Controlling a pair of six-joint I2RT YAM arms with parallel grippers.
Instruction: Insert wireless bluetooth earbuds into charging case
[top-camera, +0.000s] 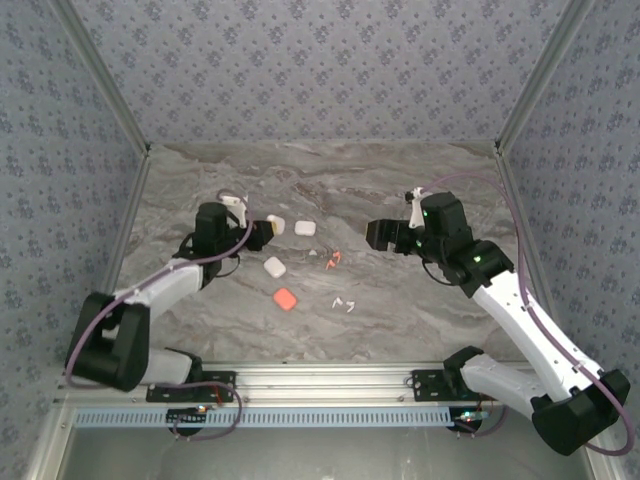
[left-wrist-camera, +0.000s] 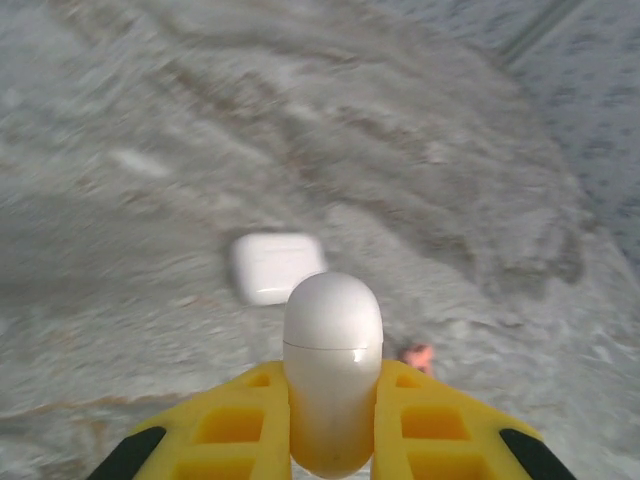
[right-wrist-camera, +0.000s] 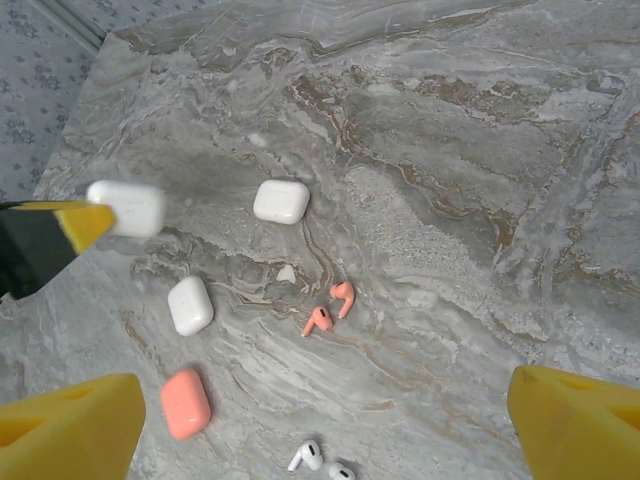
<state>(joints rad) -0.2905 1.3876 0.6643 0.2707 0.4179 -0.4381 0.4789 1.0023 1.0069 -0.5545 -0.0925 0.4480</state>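
The left claw (left-wrist-camera: 332, 374) is clamped on a white case (left-wrist-camera: 332, 320), gripping its lower body with the rounded lid end poking out ahead. It hangs above the left half of the surface (top-camera: 440, 300). The lid seam looks closed, so no earbud can go in yet. The right claw (right-wrist-camera: 322, 385) stands wide apart with nothing between its fingers, over the right half of the surface.

The earbuds all lie loose. The coral earbuds (right-wrist-camera: 330, 308) sit side by side near the middle of the surface, and the white earbuds (right-wrist-camera: 322, 460) lie closer to the near edge. A second white case (right-wrist-camera: 281, 201), a third white case (right-wrist-camera: 190, 305) and a coral case (right-wrist-camera: 185, 402) rest on the surface to their left.

Several things could go wrong from here:
- Each earbud is tiny and smooth, so closing fingers may flick it away rather than pinch it.
- The paired buds lie so close together that reaching for one could knock the other.
- The glossy held case could twist or slide in its grip when pressed.
- Coral buds may not suit a white case.
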